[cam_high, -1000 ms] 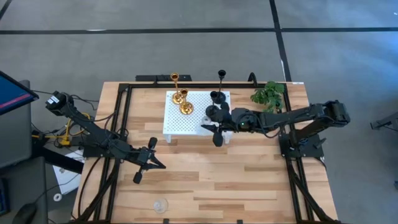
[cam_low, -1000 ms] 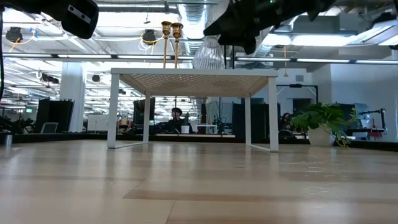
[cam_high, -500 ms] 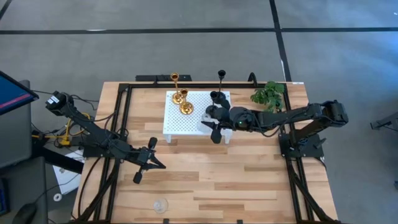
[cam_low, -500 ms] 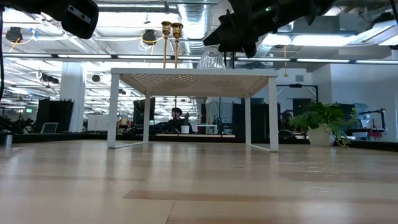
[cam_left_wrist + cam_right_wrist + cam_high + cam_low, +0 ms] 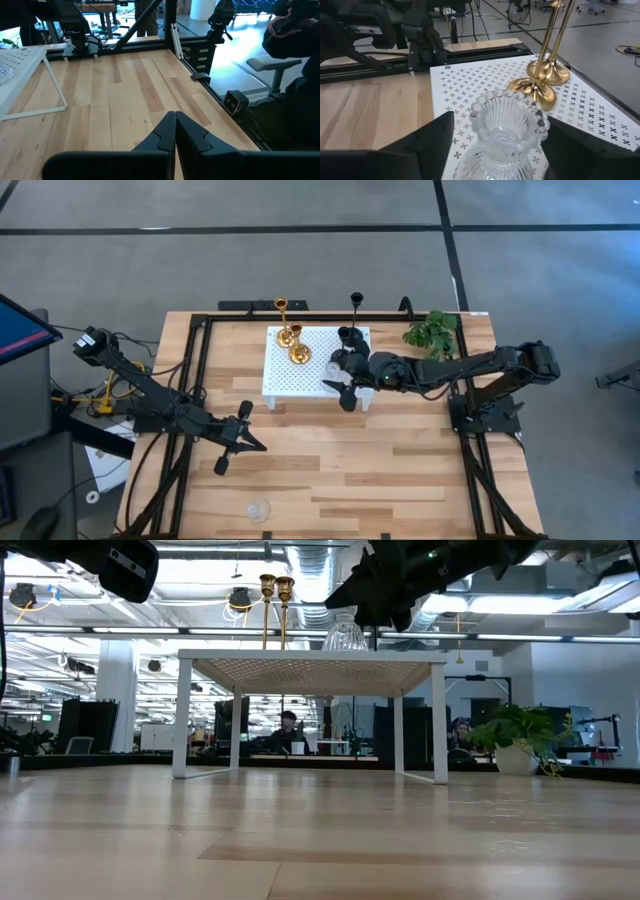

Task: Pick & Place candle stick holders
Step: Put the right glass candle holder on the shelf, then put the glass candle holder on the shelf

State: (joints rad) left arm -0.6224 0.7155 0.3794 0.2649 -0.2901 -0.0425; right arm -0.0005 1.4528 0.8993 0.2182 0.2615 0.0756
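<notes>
The right gripper (image 5: 341, 376) holds its jaws apart around a clear ribbed glass candle stick holder (image 5: 506, 131) standing on the white perforated platform (image 5: 288, 375) near two shiny gold holders (image 5: 544, 75), while the left gripper (image 5: 236, 442), jaws together, waits over the wooden table (image 5: 400, 470).

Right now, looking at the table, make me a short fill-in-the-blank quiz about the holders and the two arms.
1. The two gold holders stand on the white ____ platform.
2. The right gripper has its jaws on either side of a clear ____ holder.
3. The left gripper, jaws shut, waits over bare ____.
4. The green plant sits behind the ____ arm.

Missing words: perforated; glass; table; right
</notes>
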